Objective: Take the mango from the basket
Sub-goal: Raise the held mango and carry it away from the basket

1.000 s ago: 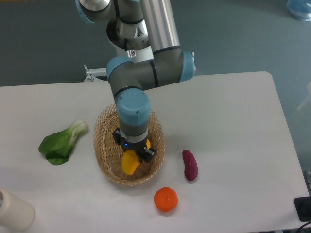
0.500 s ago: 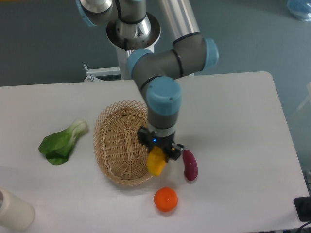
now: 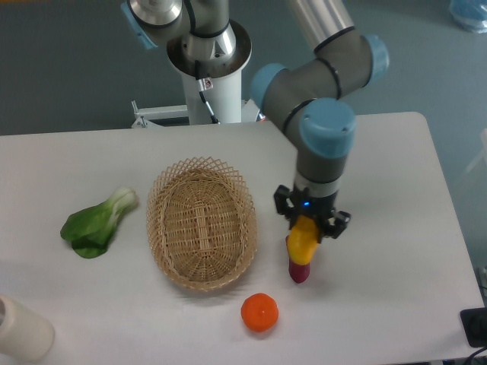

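The yellow-orange mango (image 3: 303,240) hangs in my gripper (image 3: 308,225), which is shut on its upper end. Arm and fruit are to the right of the woven wicker basket (image 3: 202,221), well outside its rim. The basket holds nothing. The mango's lower end overlaps the dark purple vegetable (image 3: 297,271) lying on the table below it; whether they touch I cannot tell.
A round orange fruit (image 3: 259,312) sits in front of the basket. A leafy green bok choy (image 3: 97,223) lies to the basket's left. A white cylinder (image 3: 21,330) stands at the front left corner. A dark object (image 3: 475,325) shows at the right edge.
My gripper has carried the mango up out of the basket and to the right, from over the basket's right side to above the purple vegetable. The basket is now empty.
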